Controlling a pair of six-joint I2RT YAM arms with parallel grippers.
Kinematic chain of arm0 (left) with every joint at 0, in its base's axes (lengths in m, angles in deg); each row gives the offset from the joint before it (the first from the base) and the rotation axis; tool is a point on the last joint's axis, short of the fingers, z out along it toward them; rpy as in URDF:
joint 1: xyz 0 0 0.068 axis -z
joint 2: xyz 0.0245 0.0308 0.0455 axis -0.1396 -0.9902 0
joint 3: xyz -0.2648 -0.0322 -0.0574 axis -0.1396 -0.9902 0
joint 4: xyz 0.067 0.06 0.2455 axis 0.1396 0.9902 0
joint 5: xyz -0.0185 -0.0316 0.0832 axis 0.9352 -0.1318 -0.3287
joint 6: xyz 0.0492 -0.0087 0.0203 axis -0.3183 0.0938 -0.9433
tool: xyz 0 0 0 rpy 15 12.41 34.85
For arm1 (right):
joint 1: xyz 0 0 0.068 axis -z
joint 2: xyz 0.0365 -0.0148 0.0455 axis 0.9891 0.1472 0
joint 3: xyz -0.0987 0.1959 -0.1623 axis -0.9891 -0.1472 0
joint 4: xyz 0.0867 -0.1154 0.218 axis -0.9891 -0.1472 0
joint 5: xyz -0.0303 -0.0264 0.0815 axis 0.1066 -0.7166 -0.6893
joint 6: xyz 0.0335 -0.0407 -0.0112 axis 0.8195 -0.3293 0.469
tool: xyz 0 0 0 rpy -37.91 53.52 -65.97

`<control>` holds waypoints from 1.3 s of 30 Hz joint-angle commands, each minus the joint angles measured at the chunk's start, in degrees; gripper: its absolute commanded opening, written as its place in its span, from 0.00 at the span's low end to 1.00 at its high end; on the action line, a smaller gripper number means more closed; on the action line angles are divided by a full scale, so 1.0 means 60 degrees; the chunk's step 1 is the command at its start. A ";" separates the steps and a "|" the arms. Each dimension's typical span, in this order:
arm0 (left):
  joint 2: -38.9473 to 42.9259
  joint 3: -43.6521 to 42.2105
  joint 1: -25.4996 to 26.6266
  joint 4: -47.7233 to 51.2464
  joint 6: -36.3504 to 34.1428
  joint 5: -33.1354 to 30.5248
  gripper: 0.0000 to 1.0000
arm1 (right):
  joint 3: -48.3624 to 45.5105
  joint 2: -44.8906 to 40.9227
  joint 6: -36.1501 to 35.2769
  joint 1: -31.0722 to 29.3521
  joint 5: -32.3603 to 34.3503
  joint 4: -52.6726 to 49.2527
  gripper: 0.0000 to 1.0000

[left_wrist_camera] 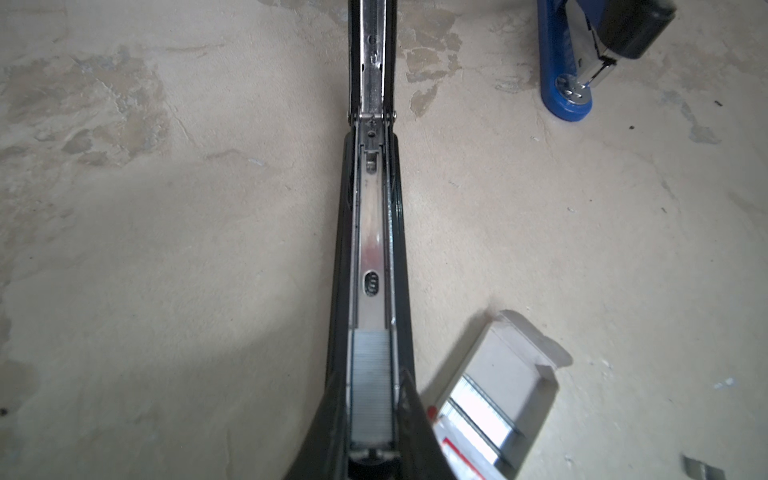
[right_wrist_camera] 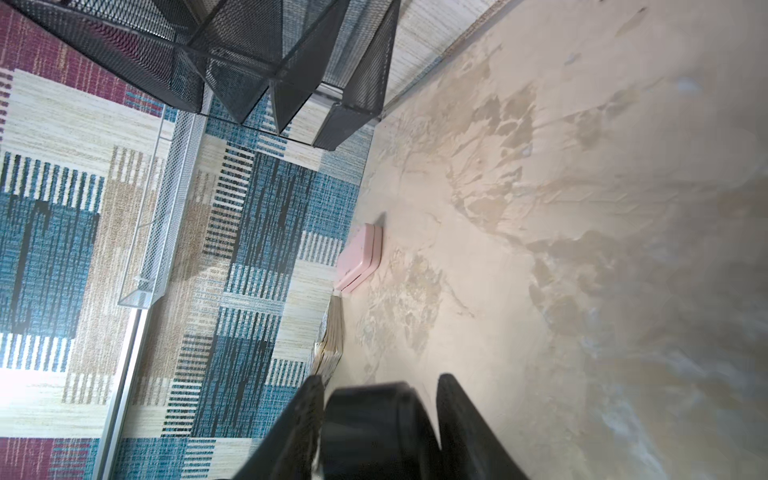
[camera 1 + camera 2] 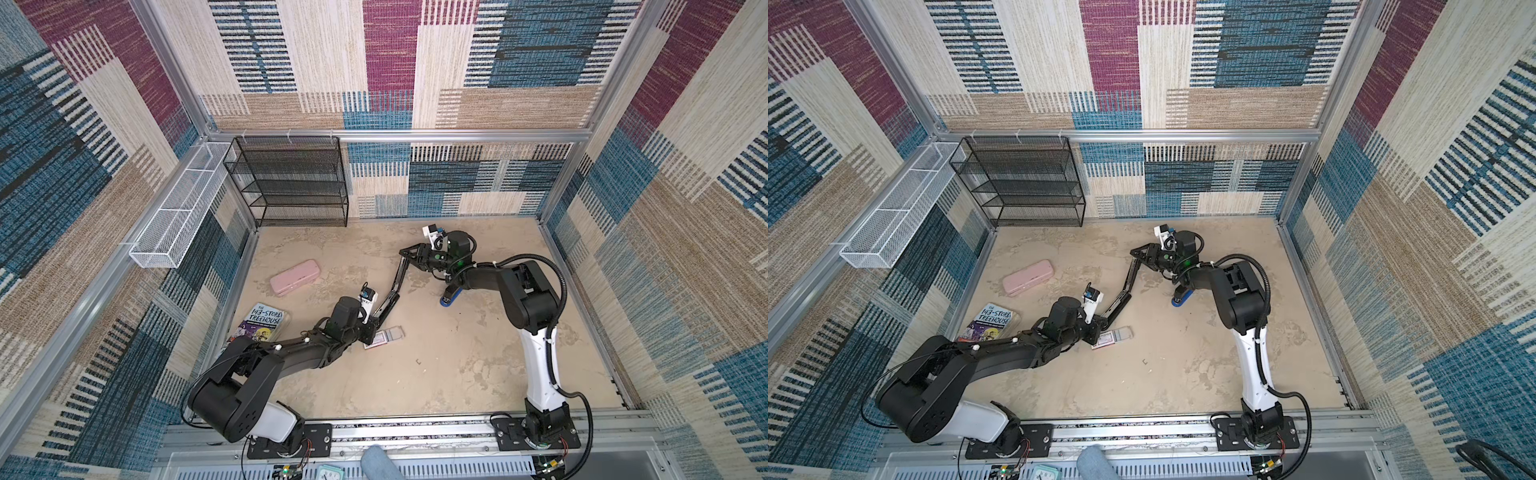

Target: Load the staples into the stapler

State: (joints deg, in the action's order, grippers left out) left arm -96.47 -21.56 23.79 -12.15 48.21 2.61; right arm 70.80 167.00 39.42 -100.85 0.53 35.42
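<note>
The black stapler (image 3: 395, 279) (image 3: 1124, 282) is folded open and spans between my two grippers. In its silver magazine channel (image 1: 371, 249) lies a strip of staples (image 1: 372, 399). My left gripper (image 3: 374, 324) (image 3: 1102, 326) (image 1: 371, 374) is shut on the magazine end, its fingers pressed to the rails either side of that strip. My right gripper (image 3: 409, 252) (image 3: 1140, 253) (image 2: 380, 378) is part open around the black far end of the raised cover (image 2: 374, 424). Beside my left gripper lies the white and red staple box (image 3: 384, 336) (image 3: 1113, 336) with its tray slid out and more strips (image 1: 478, 411) in it.
A blue stapler (image 3: 450, 298) (image 1: 569, 62) stands under the right arm. A pink pencil case (image 3: 294, 277) (image 2: 359, 257) and a book (image 3: 262, 322) lie at the left. A black mesh shelf (image 3: 291, 183) and a white mesh basket (image 3: 178, 208) stand at the back left. Loose staple bits (image 3: 417, 361) lie mid-table.
</note>
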 commanded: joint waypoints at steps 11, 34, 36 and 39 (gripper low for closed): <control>0.0202 0.0230 0.0015 -0.0241 -0.0162 0.0216 0.06 | -0.0232 -0.1227 -0.1773 -0.0699 0.0512 -0.1042 0.54; 0.0495 0.1223 0.0015 0.1083 -0.0029 0.0215 0.05 | -0.0760 -0.2172 -0.3200 -0.1512 0.1573 -0.2279 0.52; 0.0497 0.1362 0.0015 0.1254 -0.0027 0.0190 0.05 | -0.0760 -0.2213 -0.3307 -0.1582 0.1648 -0.2392 0.52; 0.0536 0.1545 0.0015 0.1483 -0.0001 0.0174 0.05 | -0.0843 -0.2293 -0.3358 -0.1658 0.1704 -0.2409 0.52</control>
State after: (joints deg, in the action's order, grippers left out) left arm -93.87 -13.70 23.88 -0.66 48.14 3.51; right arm 66.10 154.13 19.45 -110.31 10.63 21.96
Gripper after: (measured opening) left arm 0.192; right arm 0.521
